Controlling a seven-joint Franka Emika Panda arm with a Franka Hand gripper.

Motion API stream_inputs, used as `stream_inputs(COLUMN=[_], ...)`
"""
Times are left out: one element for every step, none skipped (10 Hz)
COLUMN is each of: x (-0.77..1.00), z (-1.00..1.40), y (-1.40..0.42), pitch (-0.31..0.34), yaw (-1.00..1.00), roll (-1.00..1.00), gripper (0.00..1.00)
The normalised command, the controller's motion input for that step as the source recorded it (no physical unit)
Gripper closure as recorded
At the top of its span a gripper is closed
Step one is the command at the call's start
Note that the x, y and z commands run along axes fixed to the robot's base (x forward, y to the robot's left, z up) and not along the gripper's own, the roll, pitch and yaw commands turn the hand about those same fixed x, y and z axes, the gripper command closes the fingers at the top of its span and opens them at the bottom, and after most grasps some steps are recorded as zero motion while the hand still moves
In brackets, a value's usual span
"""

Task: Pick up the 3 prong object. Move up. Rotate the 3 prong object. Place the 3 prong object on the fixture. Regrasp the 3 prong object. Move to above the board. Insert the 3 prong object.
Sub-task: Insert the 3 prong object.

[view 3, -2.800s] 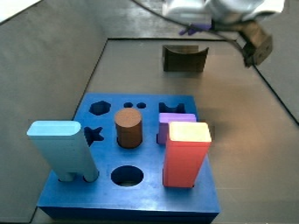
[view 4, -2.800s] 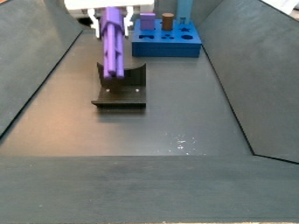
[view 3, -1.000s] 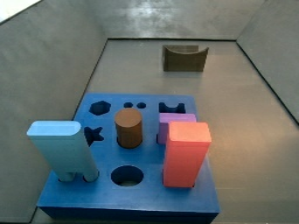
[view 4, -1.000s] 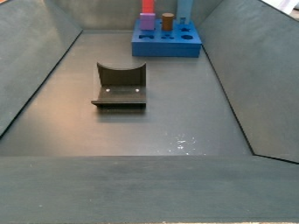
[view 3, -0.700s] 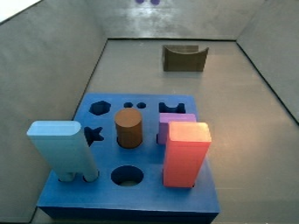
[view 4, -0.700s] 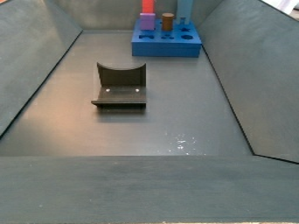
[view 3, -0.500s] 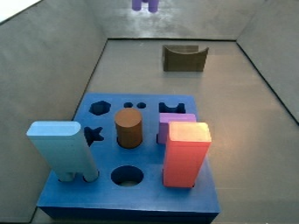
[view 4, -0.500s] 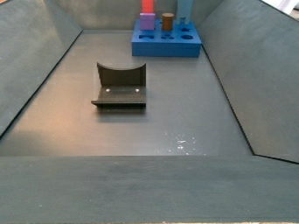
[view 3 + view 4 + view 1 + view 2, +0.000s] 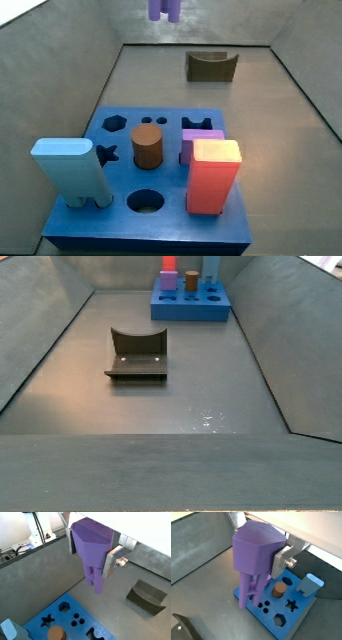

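Both wrist views: the gripper (image 9: 93, 549) is clamped on the 3 prong object (image 9: 93, 559), which hangs upright, high above the floor, with the board (image 9: 294, 614) and the fixture (image 9: 147, 596) well below. Side view: only the peg's lower end (image 9: 164, 9) shows at the frame's upper edge (gripper out of frame). Side view: the fixture (image 9: 138, 354) stands empty, with open floor all round.

gripper (image 9: 90, 543) at the wrist, high over the table: flat silver plate fingers (image 9: 113, 556), brushed metal; round screw head on the side of one finger (image 9: 292, 562); white housing above; black cables visible beyond in a wrist view
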Motion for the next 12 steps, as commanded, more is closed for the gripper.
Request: stream_inputs(x=[0.18,0.05,0.0,0.0,-0.02,-0.03,-0.02,-0.02,-0.02,-0.01,-0.04,-0.02], z=[-0.1,-0.08,-0.1,-0.09,-0.15,-0.19,-0.21,-0.15,-0.17,-0.19,-0.21,-0.19], y=[0.03,0.07,0.05,0.03,0.0,0.0,0.0,0.0,0.0,0.0,0.0,0.0], pitch=[0.01,0.0,0.0,0.0,0.0,0.0,0.0,0.0,0.0,0.0,0.0,0.0], yaw=[-0.23,-0.4,-0.4,-0.45,-0.57,-0.64,-0.79,-0.75,-0.76,-0.75,-0.81,-0.87], roll=[-0.1,-0.18,-0.21,-0.19,-0.15,-0.14,-0.17,-0.22,-0.21,-0.22,-0.18,-0.15], gripper=[1.0,1.0,1.0,1.0,1.0,1.0,1.0,1.0,1.0,1.0,1.0,1.0])
